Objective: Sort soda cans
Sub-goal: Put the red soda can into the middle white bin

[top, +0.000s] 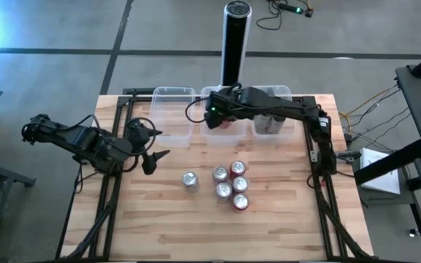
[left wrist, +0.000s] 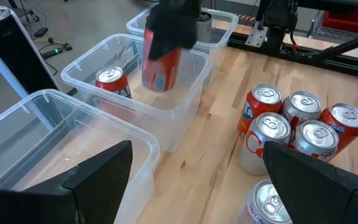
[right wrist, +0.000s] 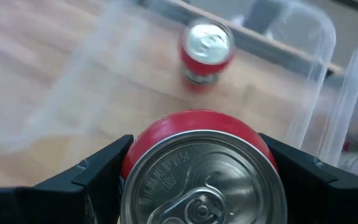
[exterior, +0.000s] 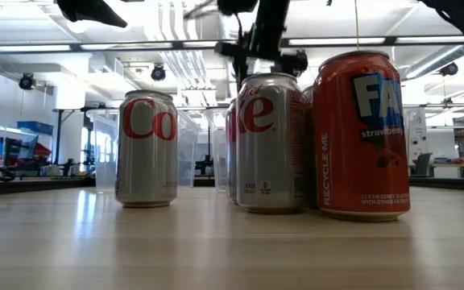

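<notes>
— Along the table's point(top: 167, 226) far edge? Three bins: left bin point(top: 172, 109), middle bin point(top: 212, 95), right bin point(top: 272, 120).
— Nearer? Five clustered cans point(top: 231, 184), lone can point(top: 189, 180) just left.
— Inside the middle bin? One can point(left wrist: 112, 81), another point(left wrist: 161, 65) held above.

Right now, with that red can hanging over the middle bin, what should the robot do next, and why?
Probably lower it and let go: the right gripper holds a red can over the middle bin, where another red can already stands.
</notes>
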You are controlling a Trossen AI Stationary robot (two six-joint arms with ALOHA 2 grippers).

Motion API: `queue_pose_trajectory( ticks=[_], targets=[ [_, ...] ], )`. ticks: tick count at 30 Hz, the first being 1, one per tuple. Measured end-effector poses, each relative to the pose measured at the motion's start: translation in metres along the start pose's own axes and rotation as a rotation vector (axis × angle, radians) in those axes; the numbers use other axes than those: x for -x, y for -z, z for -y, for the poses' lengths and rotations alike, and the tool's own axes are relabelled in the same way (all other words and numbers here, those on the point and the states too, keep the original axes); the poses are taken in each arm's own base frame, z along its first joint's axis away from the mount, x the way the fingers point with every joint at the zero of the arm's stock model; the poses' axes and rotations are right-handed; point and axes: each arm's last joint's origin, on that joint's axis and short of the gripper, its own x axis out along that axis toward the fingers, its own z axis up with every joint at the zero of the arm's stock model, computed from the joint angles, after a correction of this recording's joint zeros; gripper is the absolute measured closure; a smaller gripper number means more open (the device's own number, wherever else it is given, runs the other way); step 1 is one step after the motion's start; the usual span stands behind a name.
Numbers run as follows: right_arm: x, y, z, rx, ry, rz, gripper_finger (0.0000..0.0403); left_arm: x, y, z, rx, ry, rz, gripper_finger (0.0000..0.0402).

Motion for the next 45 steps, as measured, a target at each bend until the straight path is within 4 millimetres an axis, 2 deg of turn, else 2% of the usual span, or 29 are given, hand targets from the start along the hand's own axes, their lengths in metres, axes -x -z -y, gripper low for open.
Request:
queue_pose_trajectory(
  ticks=[6,13,25,34,45],
  targets=[
    [-0.047,0.011,0.001,-0.065,-0.029,-0.02,0.0105,0.0,0.0,0.0,0.004,0.0,0.001,0.0056],
    [-0.071,0.019,0.003,-0.047,-0.043,0.0,0.0104,0.0,-0.001,0.001,0.015,0.006,0.011,0.0056],
    [-0.092,0.016,0.008,0.03,-0.08,0.06,0.0103,-0.002,-0.003,0.003,0.022,0.011,0.021,0.0056],
    [-0.096,0.021,0.007,0.177,-0.102,0.05,0.0098,-0.001,-0.003,0.003,-0.011,0.011,0.022,0.0056],
    [-0.099,0.024,0.006,0.211,-0.13,0.055,0.0076,-0.001,-0.003,0.003,-0.024,0.011,0.024,0.0056]
  ],
)
